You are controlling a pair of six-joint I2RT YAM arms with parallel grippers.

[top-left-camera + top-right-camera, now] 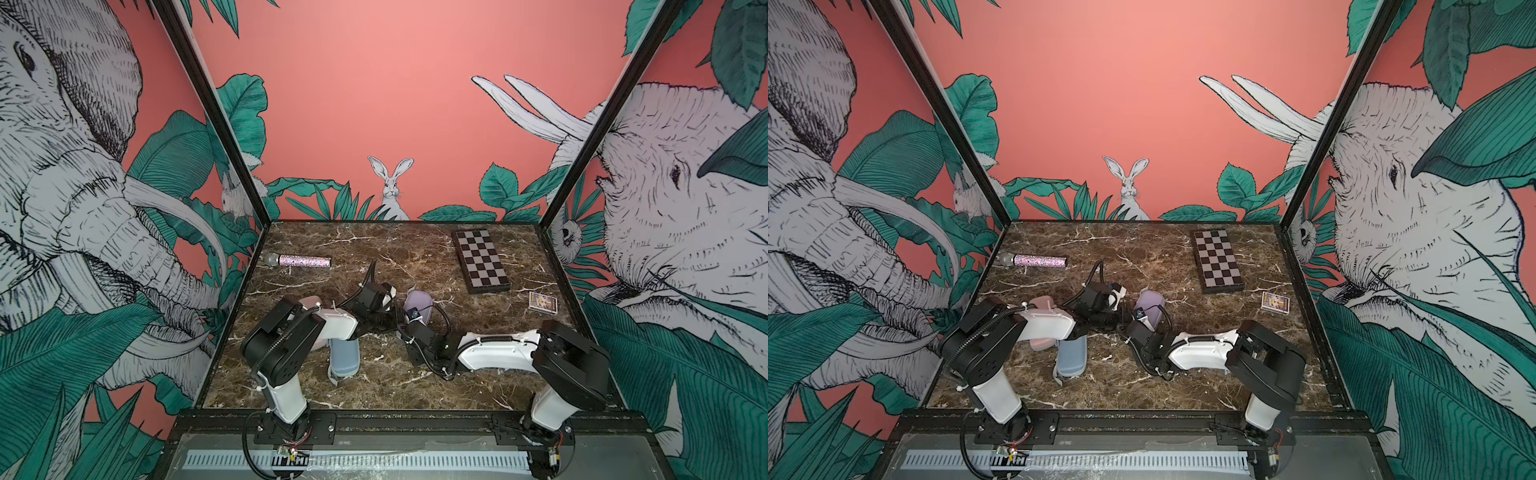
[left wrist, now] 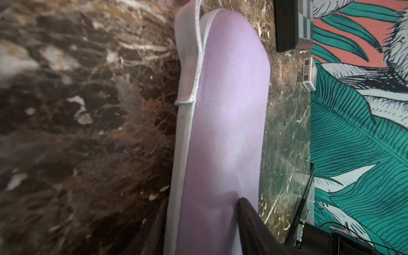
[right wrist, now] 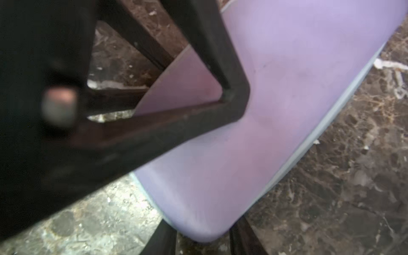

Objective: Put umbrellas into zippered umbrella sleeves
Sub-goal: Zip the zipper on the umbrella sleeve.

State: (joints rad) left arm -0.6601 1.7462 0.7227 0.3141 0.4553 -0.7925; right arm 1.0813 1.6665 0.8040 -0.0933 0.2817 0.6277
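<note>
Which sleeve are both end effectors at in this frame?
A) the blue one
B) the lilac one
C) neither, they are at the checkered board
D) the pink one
B: the lilac sleeve fills both wrist views, with the left end effector and the right end effector each having a finger on either side of it.

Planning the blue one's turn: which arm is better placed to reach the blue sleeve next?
Probably left: the blue sleeve lies partly under the left arm, well apart from the right arm, though both are at the lilac sleeve.
</note>
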